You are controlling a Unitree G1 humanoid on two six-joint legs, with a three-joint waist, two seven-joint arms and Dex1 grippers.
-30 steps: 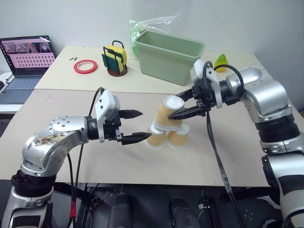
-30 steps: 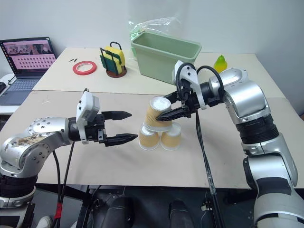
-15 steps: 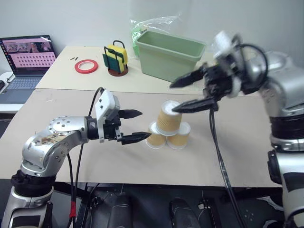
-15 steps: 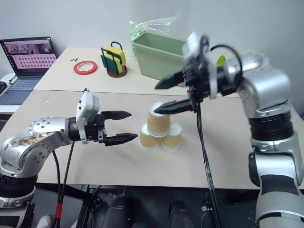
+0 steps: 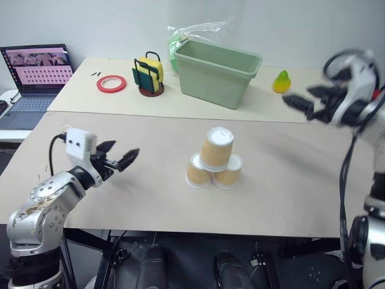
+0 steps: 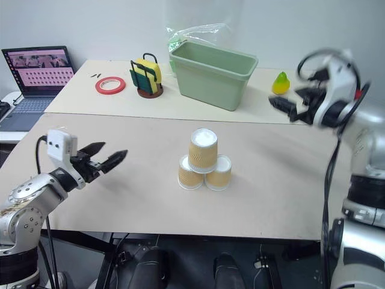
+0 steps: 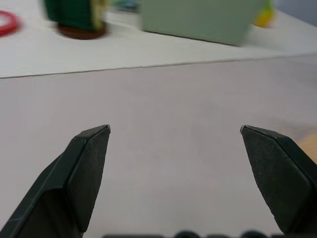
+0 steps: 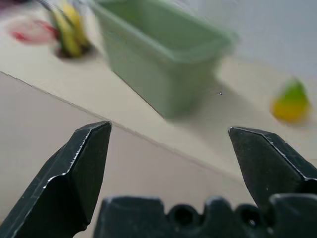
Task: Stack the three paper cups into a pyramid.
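The pyramid [image 5: 214,158] of three paper cups stands mid-table [image 5: 283,198]: two base cups side by side, the third resting on top of them. The left gripper [image 5: 117,158] hovers well off to the left, jaws spread and empty. The right gripper [image 5: 301,100] is raised at far right, likewise released.

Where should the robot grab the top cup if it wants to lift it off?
Probably by the tan side wall of the top cup, squeezing across its middle, coming down from above. It stands upside down, white base up, resting on the two bottom cups, so low or sideways pushes could topple the pyramid.
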